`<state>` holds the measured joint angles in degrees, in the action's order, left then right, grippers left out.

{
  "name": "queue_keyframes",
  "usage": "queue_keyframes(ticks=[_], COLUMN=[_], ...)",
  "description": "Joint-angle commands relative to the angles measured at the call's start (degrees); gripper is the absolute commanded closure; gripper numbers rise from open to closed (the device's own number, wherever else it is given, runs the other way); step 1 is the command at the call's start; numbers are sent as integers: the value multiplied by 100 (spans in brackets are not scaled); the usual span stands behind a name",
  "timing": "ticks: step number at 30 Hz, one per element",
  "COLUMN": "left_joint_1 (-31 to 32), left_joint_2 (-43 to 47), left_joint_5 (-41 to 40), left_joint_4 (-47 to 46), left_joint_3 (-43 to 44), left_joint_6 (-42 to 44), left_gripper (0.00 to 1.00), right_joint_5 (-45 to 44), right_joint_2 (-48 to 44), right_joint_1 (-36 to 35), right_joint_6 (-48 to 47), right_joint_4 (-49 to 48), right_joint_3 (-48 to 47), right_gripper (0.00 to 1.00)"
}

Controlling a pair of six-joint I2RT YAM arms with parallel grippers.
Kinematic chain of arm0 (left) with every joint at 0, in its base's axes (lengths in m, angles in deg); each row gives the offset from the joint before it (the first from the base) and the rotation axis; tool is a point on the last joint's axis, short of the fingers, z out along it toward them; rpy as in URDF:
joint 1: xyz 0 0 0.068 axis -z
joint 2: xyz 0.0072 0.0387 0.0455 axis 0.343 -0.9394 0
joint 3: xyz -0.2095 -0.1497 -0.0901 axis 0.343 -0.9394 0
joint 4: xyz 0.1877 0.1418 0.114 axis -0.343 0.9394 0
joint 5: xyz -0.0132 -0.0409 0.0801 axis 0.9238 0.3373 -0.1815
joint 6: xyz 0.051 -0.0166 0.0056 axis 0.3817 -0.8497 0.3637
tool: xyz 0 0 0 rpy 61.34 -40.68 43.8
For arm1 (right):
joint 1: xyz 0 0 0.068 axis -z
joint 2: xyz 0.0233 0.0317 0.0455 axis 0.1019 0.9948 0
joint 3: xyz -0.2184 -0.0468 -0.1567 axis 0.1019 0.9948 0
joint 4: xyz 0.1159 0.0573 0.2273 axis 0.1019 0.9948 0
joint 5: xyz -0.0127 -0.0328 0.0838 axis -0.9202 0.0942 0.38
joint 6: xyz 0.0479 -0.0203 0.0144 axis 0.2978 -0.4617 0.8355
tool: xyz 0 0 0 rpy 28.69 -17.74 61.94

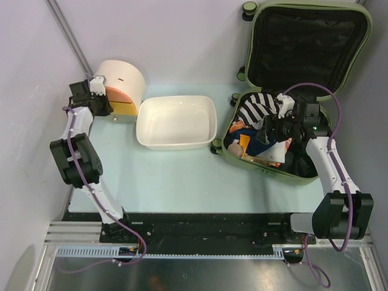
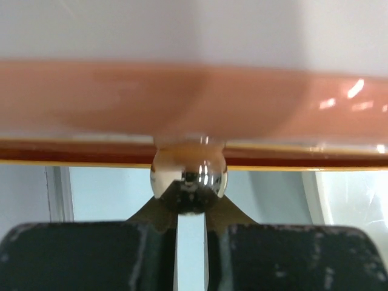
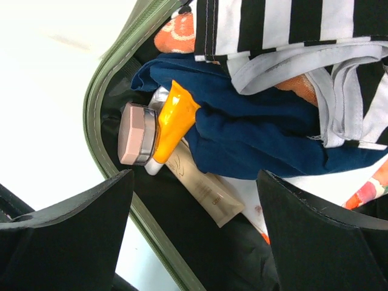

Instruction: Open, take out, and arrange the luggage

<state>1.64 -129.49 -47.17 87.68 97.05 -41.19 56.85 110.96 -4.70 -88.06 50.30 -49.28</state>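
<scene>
Luggage lay at the right rear of the desk, lid already swung back vs. the wall, lower shell packed. The round drawer box sat at the left rear, w/ a white tub between the 2.

Left gripper: pinched shut on the chrome knob of the orange drawer front, knob centred between the tips.

Right gripper: spread wide and holding nothing, hanging over the shell's near corner by the green rim. Below it lay a pink-capped jar, a yellow tube and a beige tube, all just beside a navy cloth and a striped garment.

Step in hand, prob.: open the drawer, then lift out 1 toiletry.

Technique, left arm: pull straight along the drawer's travel, no twist, since a round knob would slip from a slanted pinch. The light box may slide, so draw slowly.

Technique, right arm: pick 1 item only. Set the fingers across the yellow tube's body, clear of the navy cloth's edge, to avoid dragging fabric out w/ it.
</scene>
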Motion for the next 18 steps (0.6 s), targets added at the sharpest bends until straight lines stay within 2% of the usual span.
queue_keyframes(ticks=[1,7,13,18], left_joint_1=[5,-66,-57,-57], left_joint_2=[608,1101,1057,1364], left_joint_5=[15,-425,-223,-188], left_joint_4=[28,-130,-157,-157], left_joint_3=[-485,-1224,-1199,-1488], left_joint_6=[-408,-926,-1200,-1138], left_gripper=[100,100,100,100], right_joint_5=[2,11,64,125], right_joint_2=[-71,-71,-45,-71], right_joint_1=[26,26,26,26], right_joint_6=[-55,-55,-108,-362], right_joint_4=[-100,-91,-109,84], right_joint_3=[-85,-76,-68,-68], right_gripper=[12,12,12,12])
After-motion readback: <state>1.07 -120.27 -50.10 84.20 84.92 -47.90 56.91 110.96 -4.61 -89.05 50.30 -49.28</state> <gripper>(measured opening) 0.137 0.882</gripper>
